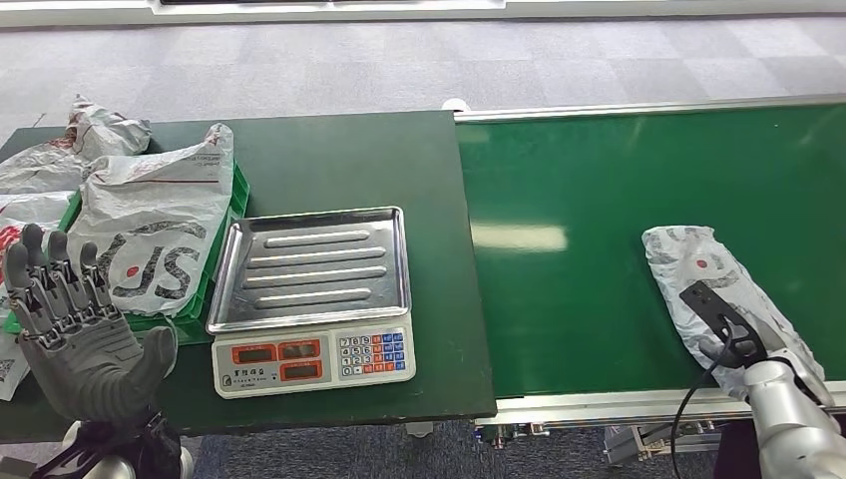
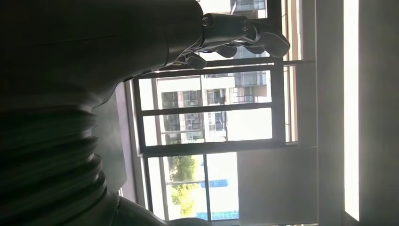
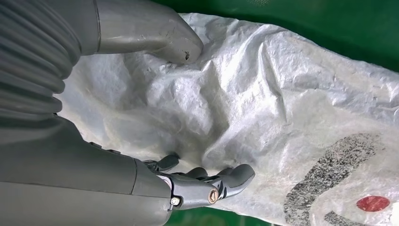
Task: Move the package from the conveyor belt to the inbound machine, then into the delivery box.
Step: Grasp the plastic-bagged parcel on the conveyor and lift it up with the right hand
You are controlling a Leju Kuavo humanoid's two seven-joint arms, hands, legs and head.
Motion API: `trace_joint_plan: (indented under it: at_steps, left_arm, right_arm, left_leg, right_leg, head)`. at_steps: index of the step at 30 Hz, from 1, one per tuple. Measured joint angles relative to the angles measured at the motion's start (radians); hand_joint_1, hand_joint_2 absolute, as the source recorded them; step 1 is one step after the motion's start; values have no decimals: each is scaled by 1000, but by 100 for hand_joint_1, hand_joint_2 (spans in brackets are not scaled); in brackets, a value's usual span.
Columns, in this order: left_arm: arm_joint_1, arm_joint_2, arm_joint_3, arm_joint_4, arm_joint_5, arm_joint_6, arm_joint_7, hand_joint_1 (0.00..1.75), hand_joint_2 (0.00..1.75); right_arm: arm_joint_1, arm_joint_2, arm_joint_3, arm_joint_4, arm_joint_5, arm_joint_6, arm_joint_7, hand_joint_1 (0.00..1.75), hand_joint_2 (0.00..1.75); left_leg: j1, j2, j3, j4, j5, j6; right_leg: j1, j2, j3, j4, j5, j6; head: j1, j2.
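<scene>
A white crumpled package [image 1: 695, 267] with black print and a red dot lies on the green conveyor belt [image 1: 599, 180] at the right. My right hand [image 1: 743, 349] sits at its near end, plainly visible on top of the bag. In the right wrist view the thumb [image 3: 155, 35] presses into the package [image 3: 282, 103] and the fingers [image 3: 211, 186] lie open near its other edge, so the hand does not grip it. My left hand [image 1: 68, 319] is raised at the lower left with fingers spread and nothing in it. The left wrist view has its fingers [image 2: 240, 33] against windows.
A weighing scale [image 1: 311, 354] with a steel tray [image 1: 314, 261] stands on the dark green table [image 1: 359, 160], left of the belt. Further left, a green box [image 1: 239, 195] holds several white packages [image 1: 150, 235]. The belt's metal edge [image 1: 599, 404] runs along the front.
</scene>
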Motion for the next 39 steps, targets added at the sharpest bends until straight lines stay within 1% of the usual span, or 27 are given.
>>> trace_joint_plan:
  at_steps: [3,6,8,11,16,20,26,32,39]
  left_arm:
    - [-9,0,0,5,-2,0,0,0,175]
    - [-25,0,0,13,-7,0,0,0,175]
    - [-36,0,0,21,-11,0,0,0,175]
    - [-55,0,0,37,-16,0,0,0,175]
    - [-72,0,0,58,-17,15,0,0,175]
    - [-72,2,0,65,-17,33,0,0,175]
    - [-69,3,-1,67,-16,53,0,0,175]
    - [-65,4,-1,67,-13,64,0,0,175]
    - [-65,5,-3,67,-11,72,0,0,175]
  right_arm:
    - [9,-1,7,1,13,31,-15,0,175]
    - [28,-1,39,4,46,90,-58,0,175]
    - [39,-1,67,5,69,135,-102,0,175]
    - [50,-1,115,5,96,207,-190,0,175]
    - [60,11,189,0,115,245,-275,0,175]
    - [62,29,250,-13,117,256,-320,175,175]
    - [63,52,300,-37,90,243,-354,175,175]
    - [61,74,335,-56,73,228,-351,175,175]
    - [62,88,373,-60,49,216,-332,175,175]
  left_leg:
    - [0,0,0,0,0,0]
    - [0,0,0,0,0,0]
    - [0,0,0,0,0,0]
    - [1,2,-1,0,-1,0]
    - [2,11,3,-1,-6,1]
    - [2,16,6,-1,-6,0]
    - [2,17,8,-1,-6,0]
    - [2,15,8,-1,-6,0]
    - [2,11,10,-1,-6,0]
  right_leg:
    - [0,0,0,0,0,0]
    - [0,0,0,0,0,0]
    - [0,0,0,0,0,0]
    - [1,3,2,0,0,0]
    - [1,12,8,0,-2,1]
    - [2,17,9,0,-2,1]
    - [2,17,11,0,-2,1]
    - [2,16,12,0,-2,1]
    - [2,12,12,0,-3,1]
  head:
    - [0,0]
    - [0,0]
    - [0,0]
    - [0,0]
    - [0,0]
    - [0,0]
    - [0,0]
    - [0,0]
    - [0,0]
